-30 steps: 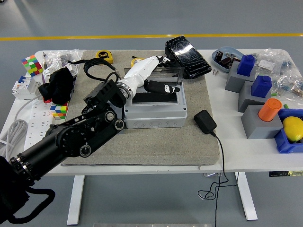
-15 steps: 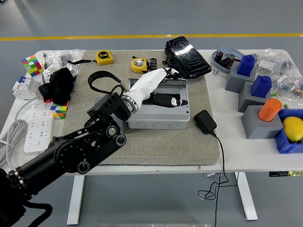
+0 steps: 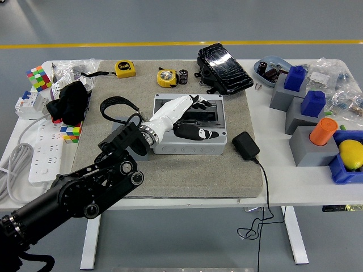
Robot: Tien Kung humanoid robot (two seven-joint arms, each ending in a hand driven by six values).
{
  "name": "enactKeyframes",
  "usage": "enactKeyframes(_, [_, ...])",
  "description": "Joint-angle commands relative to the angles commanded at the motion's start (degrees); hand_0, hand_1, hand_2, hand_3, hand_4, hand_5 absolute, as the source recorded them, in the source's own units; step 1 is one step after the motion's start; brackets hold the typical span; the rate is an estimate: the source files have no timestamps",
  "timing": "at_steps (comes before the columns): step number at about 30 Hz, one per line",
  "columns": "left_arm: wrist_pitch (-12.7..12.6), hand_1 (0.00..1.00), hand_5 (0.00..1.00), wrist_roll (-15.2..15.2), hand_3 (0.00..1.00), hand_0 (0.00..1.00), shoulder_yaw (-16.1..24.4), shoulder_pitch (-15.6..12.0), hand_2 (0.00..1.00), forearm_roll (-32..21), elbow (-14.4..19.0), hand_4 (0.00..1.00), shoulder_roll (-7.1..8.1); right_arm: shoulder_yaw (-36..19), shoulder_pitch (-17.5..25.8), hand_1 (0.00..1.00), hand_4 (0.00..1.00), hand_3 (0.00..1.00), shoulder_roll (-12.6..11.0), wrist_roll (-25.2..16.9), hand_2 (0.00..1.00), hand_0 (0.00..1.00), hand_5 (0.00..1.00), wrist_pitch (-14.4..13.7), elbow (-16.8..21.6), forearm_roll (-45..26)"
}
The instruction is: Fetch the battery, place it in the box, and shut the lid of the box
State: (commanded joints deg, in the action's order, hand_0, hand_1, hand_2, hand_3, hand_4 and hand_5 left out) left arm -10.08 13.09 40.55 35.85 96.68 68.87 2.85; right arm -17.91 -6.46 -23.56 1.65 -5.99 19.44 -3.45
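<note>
Head view. The left hand (image 3: 190, 116), white-shelled with dark fingers (image 3: 198, 134), reaches over the closed grey box (image 3: 190, 146) on the felt mat (image 3: 187, 170) of the counter (image 3: 295, 181); whether the fingers are clamped on anything or merely curled over the box cannot be told. The battery (image 3: 183, 77), a small dark cylinder, appears to stand upright near the mat's far edge, just beside the yellow tape measure (image 3: 166, 77) and apart from the hand. Judged a rigid, light, smooth-sided part: likely to roll if tipped and to slip under a loose pinch, so best taken across its round wall, thumb opposing fingers, near mid-height. The lid (image 3: 226, 68), a clear-windowed cover, lies down on the box under the left hand; stiff and slick, it would be pushed from its free edge. The right arm is out of view
</note>
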Motion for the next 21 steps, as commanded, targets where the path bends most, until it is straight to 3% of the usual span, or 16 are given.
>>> enactKeyframes(6, [-0.29, 0.752, 0.422, -0.76, 0.730, 0.735, 1.75, -1.84, 0.721, -0.73, 2.66, 0.998, 0.75, -0.13, -0.04, 0.594, 0.918, 0.542, 0.01, -0.07, 0.567, 0.565, 0.471, -0.04, 0.01, 0.08])
enactKeyframes(11, [-2.04, 0.752, 0.422, -3.17, 0.730, 0.735, 6.86, -5.18, 0.721, -3.72, 6.46, 0.998, 1.30, -0.02, -0.02, 0.594, 0.918, 0.542, 0.09, -0.09, 0.567, 0.565, 0.471, -0.01, -0.02, 0.00])
enactKeyframes(16, [-4.60, 0.738, 0.420, -9.71, 0.726, 0.706, 13.35, -9.10, 0.714, -13.28, 7.56, 0.998, 1.30, 0.31, -0.01, 0.595, 0.918, 0.542, 0.13, -0.07, 0.567, 0.565, 0.471, 0.03, -0.15, -0.33])
enactKeyframes(21, [-5.42, 0.713, 0.417, -16.13, 0.719, 0.699, 19.74, -12.43, 0.685, -25.10, 7.51, 0.998, 1.24, 0.32, -0.11, 0.595, 0.918, 0.541, 0.11, -0.10, 0.566, 0.565, 0.471, 0.02, -0.25, -0.56])
